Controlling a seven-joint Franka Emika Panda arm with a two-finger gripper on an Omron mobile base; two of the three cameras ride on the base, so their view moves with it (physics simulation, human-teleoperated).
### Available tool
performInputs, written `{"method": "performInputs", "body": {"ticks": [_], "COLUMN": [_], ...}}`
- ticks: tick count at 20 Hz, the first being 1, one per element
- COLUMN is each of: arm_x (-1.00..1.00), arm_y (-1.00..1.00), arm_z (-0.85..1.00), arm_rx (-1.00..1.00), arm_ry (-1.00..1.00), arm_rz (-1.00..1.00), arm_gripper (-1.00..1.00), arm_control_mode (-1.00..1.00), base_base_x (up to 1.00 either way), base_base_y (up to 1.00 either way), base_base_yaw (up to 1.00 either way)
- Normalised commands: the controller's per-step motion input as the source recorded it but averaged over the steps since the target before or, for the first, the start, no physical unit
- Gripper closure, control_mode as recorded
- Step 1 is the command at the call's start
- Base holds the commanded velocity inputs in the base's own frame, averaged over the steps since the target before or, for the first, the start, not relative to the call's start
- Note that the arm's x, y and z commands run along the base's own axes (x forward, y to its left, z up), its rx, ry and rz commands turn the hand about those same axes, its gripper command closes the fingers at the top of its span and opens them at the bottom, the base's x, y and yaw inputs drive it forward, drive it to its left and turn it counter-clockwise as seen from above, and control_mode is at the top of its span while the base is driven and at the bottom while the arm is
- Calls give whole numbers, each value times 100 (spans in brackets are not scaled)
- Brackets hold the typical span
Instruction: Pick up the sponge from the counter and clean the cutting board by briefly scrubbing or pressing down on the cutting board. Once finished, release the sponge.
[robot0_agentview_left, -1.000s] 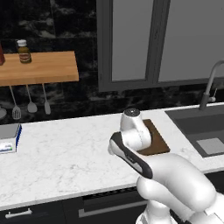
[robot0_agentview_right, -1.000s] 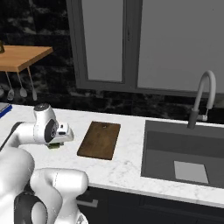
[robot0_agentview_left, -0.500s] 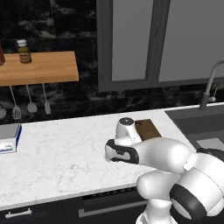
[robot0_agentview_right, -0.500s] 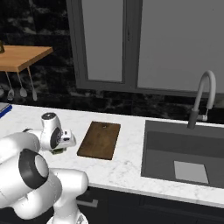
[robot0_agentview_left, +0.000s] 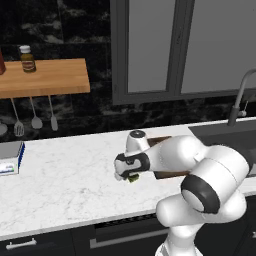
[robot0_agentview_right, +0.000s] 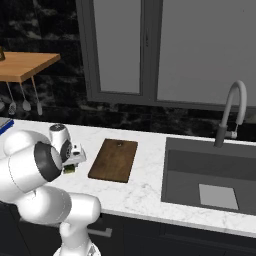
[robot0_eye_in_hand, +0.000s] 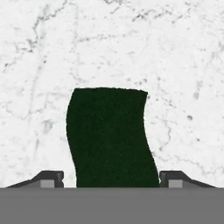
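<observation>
The sponge (robot0_eye_in_hand: 111, 135) lies on the white marble counter (robot0_eye_in_hand: 175, 65), its dark green top facing the hand camera. My gripper (robot0_eye_in_hand: 113, 178) stands open right over it, one fingertip on each side with a thin gap to the sponge. From the base, the sponge (robot0_agentview_left: 133, 177) (robot0_agentview_right: 69, 169) peeks out yellow-green under the gripper (robot0_agentview_left: 128, 175) (robot0_agentview_right: 73, 162). The dark brown cutting board (robot0_agentview_right: 114, 160) lies just right of the sponge, bare; in the left base view my arm covers most of the cutting board (robot0_agentview_left: 161, 141).
A sink (robot0_agentview_right: 210, 175) with a curved faucet (robot0_agentview_right: 231, 112) is set into the counter right of the board. A blue-and-white box (robot0_agentview_left: 10, 159) lies at the far left. A wooden wall shelf (robot0_agentview_left: 42, 77) carries a jar, with utensils hanging below it.
The hand has dropped and shifted left from beside the board's edge to low over the sponge. Its jaws have come apart.
</observation>
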Motion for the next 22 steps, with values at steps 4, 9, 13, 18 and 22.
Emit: {"method": "performInputs", "body": {"ticks": [4,9,13,18,22], "arm_x": [3,-42,-80,-88,-80], "arm_y": [27,3,0,2,6], "arm_z": [2,59,94,78,81], "arm_rx": [0,0,0,0,0], "arm_ry": [-2,-9,-22,-25,-24], "arm_rz": [0,0,0,0,0], "arm_gripper": [-100,-100,-100,-100,-100], "arm_control_mode": [-100,-100,-100,-100,-100], "base_base_x": [0,0,0,0,0], "base_base_y": [0,0,0,0,0], "base_base_yaw": [0,0,0,0,0]}}
